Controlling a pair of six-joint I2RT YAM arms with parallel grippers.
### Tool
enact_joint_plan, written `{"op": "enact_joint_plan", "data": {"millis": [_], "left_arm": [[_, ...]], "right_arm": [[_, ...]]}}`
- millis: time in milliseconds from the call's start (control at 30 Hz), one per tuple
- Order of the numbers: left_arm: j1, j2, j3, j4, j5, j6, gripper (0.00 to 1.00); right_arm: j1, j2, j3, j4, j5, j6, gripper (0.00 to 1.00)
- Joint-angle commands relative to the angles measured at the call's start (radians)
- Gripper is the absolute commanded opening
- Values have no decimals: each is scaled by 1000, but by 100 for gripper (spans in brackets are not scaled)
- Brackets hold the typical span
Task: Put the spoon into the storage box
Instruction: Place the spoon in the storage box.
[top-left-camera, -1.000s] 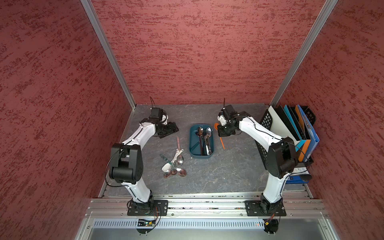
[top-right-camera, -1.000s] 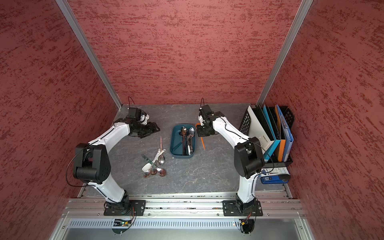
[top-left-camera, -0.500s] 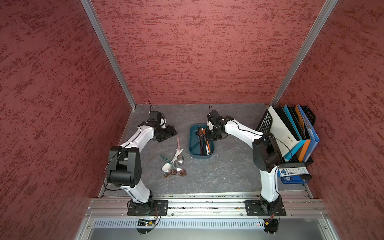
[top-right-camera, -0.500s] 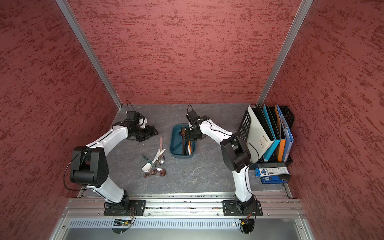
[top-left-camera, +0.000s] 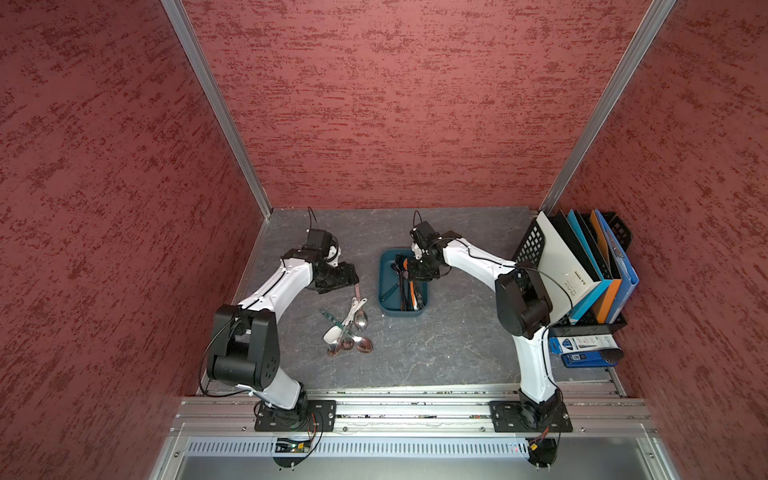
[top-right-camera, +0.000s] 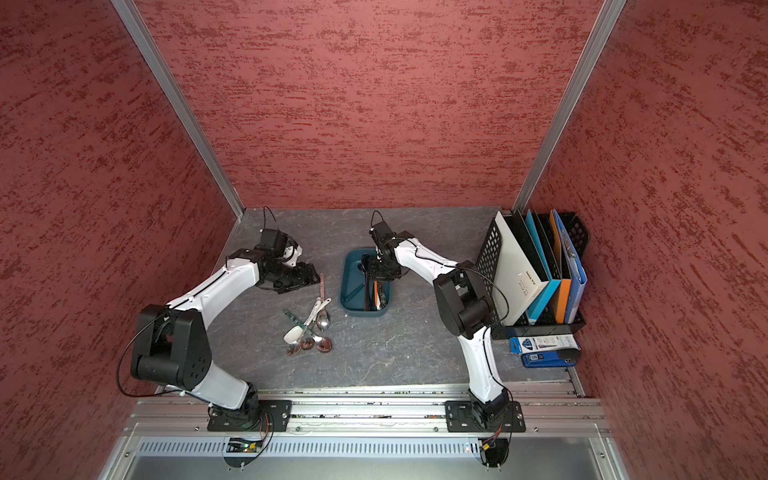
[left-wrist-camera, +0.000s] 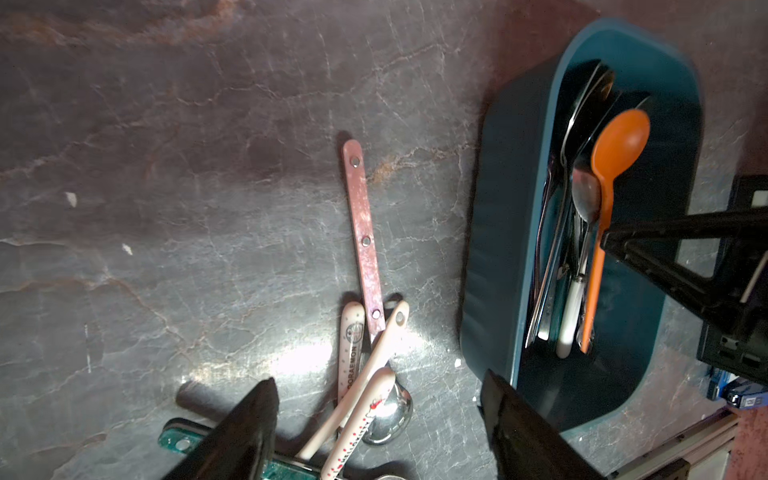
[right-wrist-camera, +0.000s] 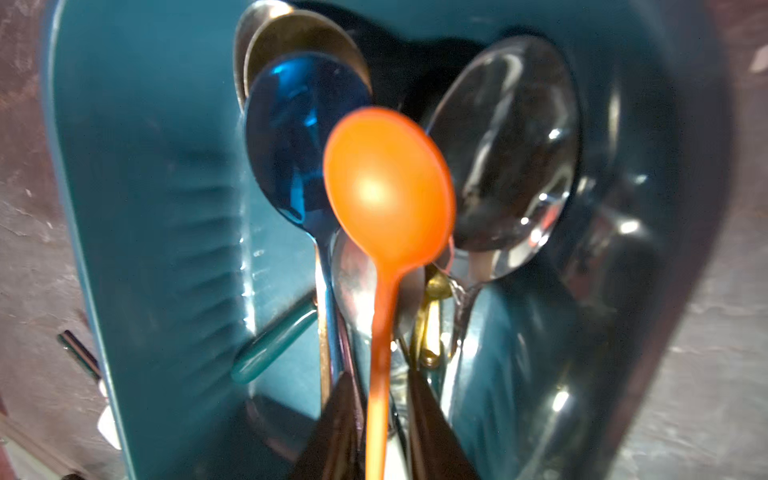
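Note:
The storage box (top-left-camera: 385, 308) (top-right-camera: 348, 306) is a dark teal tray mid-table with several spoons inside. An orange plastic spoon (right-wrist-camera: 386, 187) (left-wrist-camera: 619, 141) (top-left-camera: 411, 289) lies over them, bowl toward the far end. My right gripper (right-wrist-camera: 380, 374) (top-left-camera: 416, 271) (top-right-camera: 379, 272) hangs low over the box. Its jaws stand slightly apart on either side of the orange handle, so it is open. My left gripper (left-wrist-camera: 378, 380) (top-left-camera: 351, 283) is open wide above the handle ends of a pile of loose spoons (top-left-camera: 349, 328) (top-right-camera: 309, 328) on the table, holding nothing.
A long pink-handled spoon (left-wrist-camera: 361, 224) points out of the pile toward the left gripper. A black mesh file rack (top-left-camera: 582, 266) with folders stands at the right wall, with blue boxes (top-left-camera: 582, 351) in front of it. An aluminium rail (top-left-camera: 415, 409) runs along the front edge.
The right arm carried the orange spoon from the box's right side to over the box, and its jaws have parted. The left gripper shifted slightly toward the spoon pile.

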Motion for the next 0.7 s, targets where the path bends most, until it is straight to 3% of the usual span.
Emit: {"op": "enact_joint_plan", "data": {"millis": [0,267,667], "left_arm": [[-40,-23,-11,-60,-36,21,79],[-108,-13,-45,-134,-65,-30,74],[-160,50,-46,-173,-135,-40,64]], "right_arm": [[0,-26,38,-26,73,-63,32],[-2,-100,35,-23,162,-184,37],[-3,-136,-8,16,190,-226,38]]}}
